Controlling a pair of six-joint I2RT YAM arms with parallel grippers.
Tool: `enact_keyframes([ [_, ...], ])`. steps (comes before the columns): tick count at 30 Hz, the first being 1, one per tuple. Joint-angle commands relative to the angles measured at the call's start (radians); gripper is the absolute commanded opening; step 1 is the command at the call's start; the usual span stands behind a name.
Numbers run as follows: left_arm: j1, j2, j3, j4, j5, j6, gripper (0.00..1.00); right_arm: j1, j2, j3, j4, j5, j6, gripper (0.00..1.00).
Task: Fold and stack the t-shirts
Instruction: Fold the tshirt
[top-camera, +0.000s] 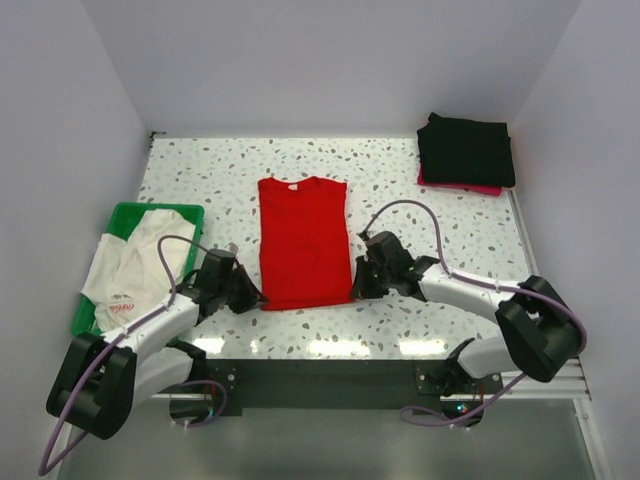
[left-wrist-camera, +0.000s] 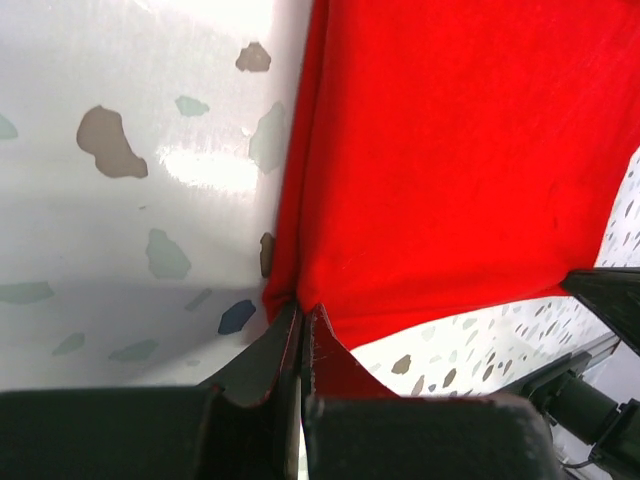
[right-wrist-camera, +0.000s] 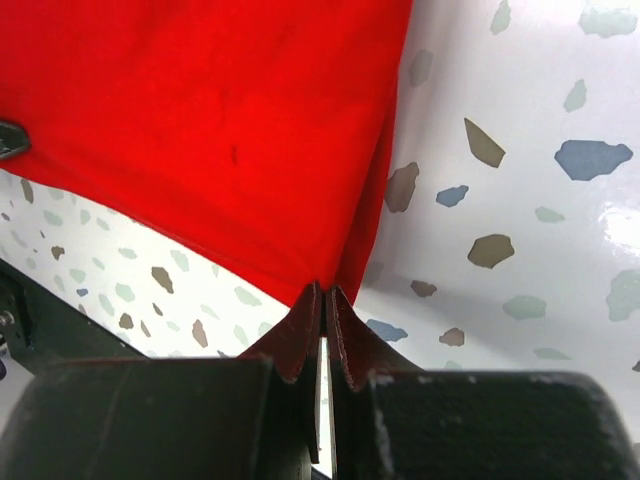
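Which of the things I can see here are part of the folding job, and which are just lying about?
Part of the job: red t-shirt, near corners pinched by the left fingers and right fingers; white t-shirt in the green basket; folded black t-shirts at the far right corner.
Lying about: green basket; speckled table.

the left gripper's (left-wrist-camera: 301, 318) dark fingers pinch the near corner of the bright red cloth t-shirt (left-wrist-camera: 450, 160). the shirt lies on the white speckled terrazzo tabletop (left-wrist-camera: 140, 180).
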Motion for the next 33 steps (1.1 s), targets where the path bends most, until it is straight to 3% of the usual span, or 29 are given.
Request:
enact_keyframes([
  [1,-0.005,-0.029,0.003,-0.064,0.024,0.039,0.00,0.001,-0.068,-0.018,-0.048,0.036,-0.005,0.02],
  [3,-0.005,-0.033,0.003,-0.069,0.035,0.039,0.03,0.001,-0.069,-0.020,-0.062,0.035,-0.012,0.06],
  [4,-0.005,-0.032,0.006,-0.076,0.047,0.042,0.09,0.001,-0.071,-0.023,-0.064,0.032,-0.014,0.08],
  [5,-0.007,-0.032,0.009,-0.078,0.058,0.046,0.22,0.002,-0.082,-0.026,-0.067,0.029,-0.011,0.11],
  [7,-0.007,-0.036,0.023,-0.096,0.084,0.060,0.35,0.001,-0.115,-0.033,-0.077,0.033,-0.013,0.19],
  [10,-0.005,-0.056,0.082,-0.151,0.101,0.085,0.39,0.001,-0.157,-0.003,-0.160,0.058,-0.034,0.26],
  [13,-0.002,-0.056,0.205,-0.217,0.041,0.135,0.38,0.001,-0.221,0.063,-0.222,0.091,-0.054,0.31],
  [16,-0.002,0.014,0.291,-0.114,0.069,0.154,0.35,0.001,-0.197,0.149,-0.150,0.084,-0.075,0.37],
  [18,-0.002,0.136,0.349,-0.063,0.105,0.170,0.33,0.001,-0.083,0.225,-0.118,0.058,-0.111,0.37],
  [20,-0.001,0.229,0.449,-0.032,0.106,0.180,0.24,0.001,0.013,0.345,-0.099,0.032,-0.127,0.36],
  [26,0.004,0.506,0.566,0.114,0.138,0.171,0.10,-0.040,0.335,0.571,-0.030,-0.005,-0.146,0.32],
  [33,0.061,0.617,0.502,0.216,0.054,0.122,0.05,-0.191,0.547,0.609,0.037,-0.125,-0.140,0.28],
])
